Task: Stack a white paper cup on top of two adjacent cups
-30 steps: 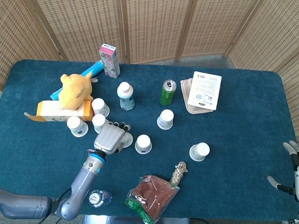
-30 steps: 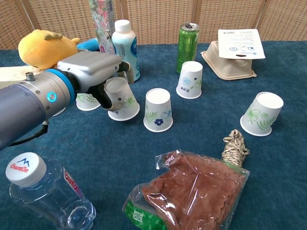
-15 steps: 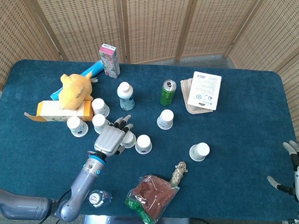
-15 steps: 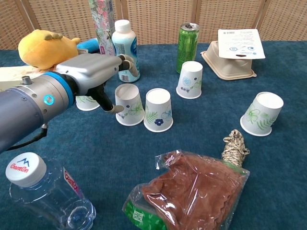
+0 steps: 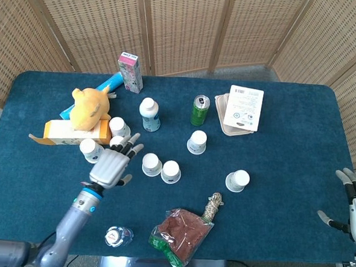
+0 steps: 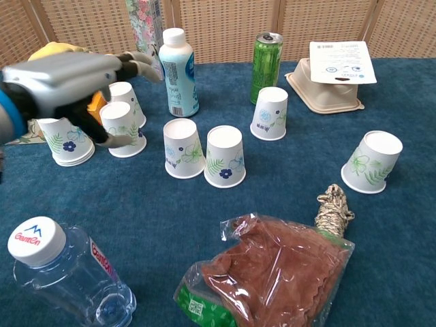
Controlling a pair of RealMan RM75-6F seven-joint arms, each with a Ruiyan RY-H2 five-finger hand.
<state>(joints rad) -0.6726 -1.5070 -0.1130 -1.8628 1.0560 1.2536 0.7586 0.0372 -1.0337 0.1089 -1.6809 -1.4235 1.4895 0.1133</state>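
Blue table [image 5: 287,128], two adjacent cups [image 6: 204,155], left hand [image 5: 110,167] spread above.

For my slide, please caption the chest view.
Open left hand hovers beside two adjacent inverted paper cups.

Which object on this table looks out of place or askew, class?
The clear water bottle stands upright at the near left edge, like the white bottle. The far right cup and the adjacent pair of cups stand squarely upside down.
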